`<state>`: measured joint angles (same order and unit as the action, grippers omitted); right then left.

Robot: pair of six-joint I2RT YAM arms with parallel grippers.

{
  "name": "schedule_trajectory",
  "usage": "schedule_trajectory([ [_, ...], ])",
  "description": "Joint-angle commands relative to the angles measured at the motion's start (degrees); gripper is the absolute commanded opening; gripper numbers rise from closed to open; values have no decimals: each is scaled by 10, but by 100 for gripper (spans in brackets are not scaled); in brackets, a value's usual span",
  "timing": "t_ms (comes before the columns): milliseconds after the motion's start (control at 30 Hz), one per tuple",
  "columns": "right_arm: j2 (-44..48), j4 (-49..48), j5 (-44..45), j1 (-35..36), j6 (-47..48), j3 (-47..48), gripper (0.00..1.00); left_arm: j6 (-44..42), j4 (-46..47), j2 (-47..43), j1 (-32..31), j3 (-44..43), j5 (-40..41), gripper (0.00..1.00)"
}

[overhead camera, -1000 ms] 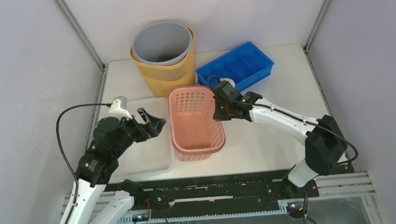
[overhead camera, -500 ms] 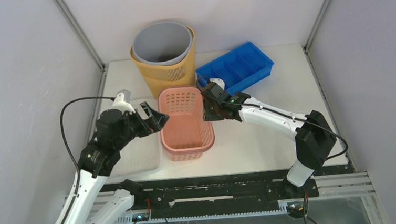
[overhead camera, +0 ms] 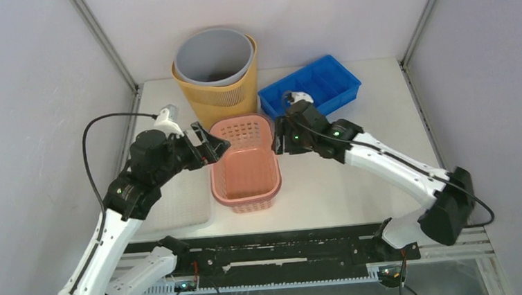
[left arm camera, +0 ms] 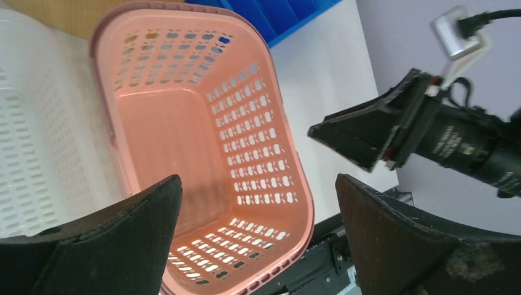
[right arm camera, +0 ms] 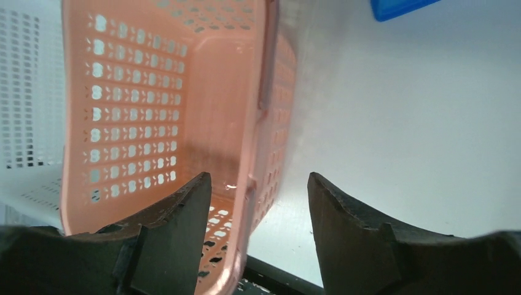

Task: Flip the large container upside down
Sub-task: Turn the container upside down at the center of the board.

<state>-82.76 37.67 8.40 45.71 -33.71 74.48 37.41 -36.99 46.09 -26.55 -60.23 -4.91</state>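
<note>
Well, from the top view, the pink perforated plastic basket (overhead camera: 247, 187), which I take to be the large container, stands upright and mouth-up in the middle of the white table (overhead camera: 357, 175). Its left edge is beside, perhaps over, a flat white perforated tray (overhead camera: 179, 203). The basket's long axis runs from the near edge toward the back wall. The left gripper (overhead camera: 213, 149) sits at the far end of the left long wall, and the right gripper (overhead camera: 280, 140) at the far end of the right long wall, so the two face each other across the short width.

In the left wrist view, that hand's fingers are spread as wide as they go. The basket's open mouth lies ahead and below between them, and nothing is pinched.

In the right wrist view, the right fingers are parted, with the rim of the right long wall below the gap. Both fingers are above the rim, and neither visibly presses the plastic.

By my reckoning the right arm is the better placed: going down, closing on that wall and rolling about the long axis would tip the basket over toward the left.
</note>
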Motion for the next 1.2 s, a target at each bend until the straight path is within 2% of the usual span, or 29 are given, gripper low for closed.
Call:
schedule_trajectory([
  [0,102,11,-4,-43,25,-42,67,9,30,49,-44,-42,0,100],
  [200,237,7,-39,-114,40,-145,67,35,98,137,-103,-60,11,100],
  [400,325,10,-69,-174,49,-227,67,59,119,277,-142,-114,19,100],
  [567,360,11,-103,-218,60,-265,66,75,113,349,-171,-136,86,100],
  [833,373,-3,-139,-243,67,-294,65,97,114,420,-191,-149,143,100],
  [1000,381,-11,-156,-249,68,-308,65,96,109,460,-207,-167,170,94],
  [1067,383,-14,-161,-250,68,-312,65,94,104,480,-213,-176,176,89],
  [1167,385,-14,-167,-251,67,-317,64,91,97,496,-219,-182,188,76],
])
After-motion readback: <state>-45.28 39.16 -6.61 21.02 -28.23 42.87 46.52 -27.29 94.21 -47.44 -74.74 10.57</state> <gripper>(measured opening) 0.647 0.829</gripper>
